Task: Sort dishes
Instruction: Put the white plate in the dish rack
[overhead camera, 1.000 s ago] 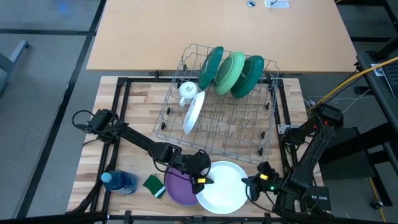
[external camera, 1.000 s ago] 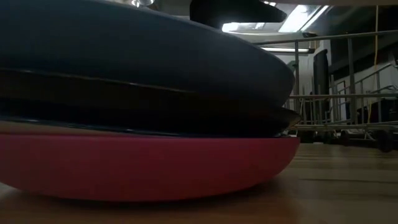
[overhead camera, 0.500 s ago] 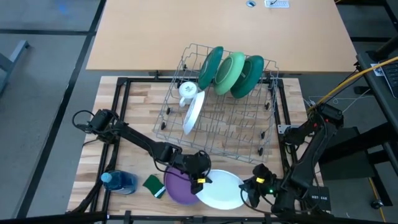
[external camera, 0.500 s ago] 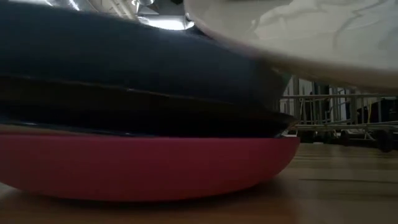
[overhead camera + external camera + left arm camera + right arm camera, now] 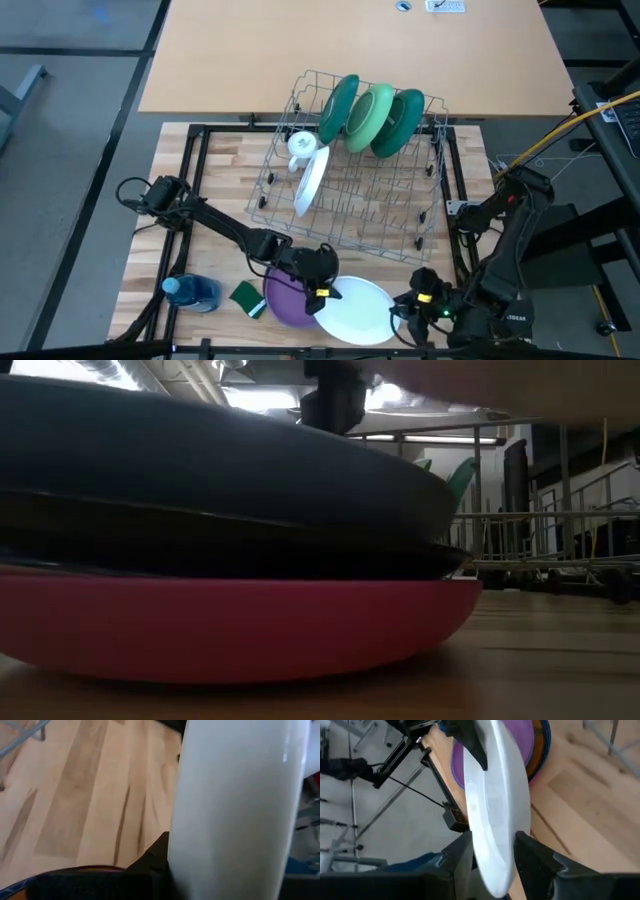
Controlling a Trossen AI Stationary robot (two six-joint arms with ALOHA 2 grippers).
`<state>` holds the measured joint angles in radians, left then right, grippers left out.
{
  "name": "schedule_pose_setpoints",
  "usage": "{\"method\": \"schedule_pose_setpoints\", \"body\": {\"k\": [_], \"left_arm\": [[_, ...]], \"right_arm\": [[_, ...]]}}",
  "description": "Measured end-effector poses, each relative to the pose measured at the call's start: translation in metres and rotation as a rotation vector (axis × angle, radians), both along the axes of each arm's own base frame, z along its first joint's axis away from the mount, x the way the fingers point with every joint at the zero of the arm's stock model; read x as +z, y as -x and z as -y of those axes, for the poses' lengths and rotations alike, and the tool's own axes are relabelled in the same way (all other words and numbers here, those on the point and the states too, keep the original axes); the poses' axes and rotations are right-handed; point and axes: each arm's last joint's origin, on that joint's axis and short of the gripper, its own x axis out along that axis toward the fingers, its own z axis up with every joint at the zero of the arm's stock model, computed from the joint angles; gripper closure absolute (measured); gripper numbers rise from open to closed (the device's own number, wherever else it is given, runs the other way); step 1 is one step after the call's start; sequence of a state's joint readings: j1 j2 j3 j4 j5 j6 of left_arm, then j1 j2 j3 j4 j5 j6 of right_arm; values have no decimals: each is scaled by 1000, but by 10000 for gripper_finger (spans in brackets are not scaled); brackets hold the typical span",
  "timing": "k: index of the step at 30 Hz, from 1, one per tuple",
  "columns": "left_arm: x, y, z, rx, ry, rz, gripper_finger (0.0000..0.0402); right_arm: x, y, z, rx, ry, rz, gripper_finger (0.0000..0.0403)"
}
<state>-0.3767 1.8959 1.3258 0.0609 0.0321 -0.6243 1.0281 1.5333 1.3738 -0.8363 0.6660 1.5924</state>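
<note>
A: While the round white dinner plate [image 5: 357, 310] hangs over the wooden table [image 5: 180, 230] near its front edge, who has it?

B: The left gripper [image 5: 322, 290] pinches the plate's left rim, fingers closed on it. The right gripper [image 5: 413, 306] sits at the opposite rim; in the right wrist view its 2 dark fingers [image 5: 532, 855] straddle the plate's edge with a little space on each side.

A: So the right one is not clamping?

B: It looks loosened, fingers parted around the rim.

A: What lies beside the white plate?

B: A stack topped by a round purple plate [image 5: 288, 300], just left of it, with a small green sponge [image 5: 247, 297] and a blue bottle [image 5: 192, 291] further left.

A: And the wire dish rack [image 5: 352, 200]?

B: It stands mid-table. 3 green plates [image 5: 372, 117] stand upright at its back, another white plate [image 5: 312, 182] leans at its left, and a small white mug [image 5: 301, 146] sits near that.
</note>
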Motion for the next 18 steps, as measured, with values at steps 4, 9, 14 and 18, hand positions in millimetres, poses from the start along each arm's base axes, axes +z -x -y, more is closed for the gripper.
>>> {"method": "schedule_pose_setpoints", "body": {"k": [4,9,14,18], "left_arm": [[14,4,0,-53,41,24,352],[34,12,-2,-186,113,48,352],[64,23,-14,-396,235,98,352],[89,31,-24,-605,334,181,352]], "right_arm": [[23,0,3,24,85,45,258],[57,1,8,73,247,143,258],[93,2,14,146,492,262,258],[116,2,18,218,732,323,258]]}}
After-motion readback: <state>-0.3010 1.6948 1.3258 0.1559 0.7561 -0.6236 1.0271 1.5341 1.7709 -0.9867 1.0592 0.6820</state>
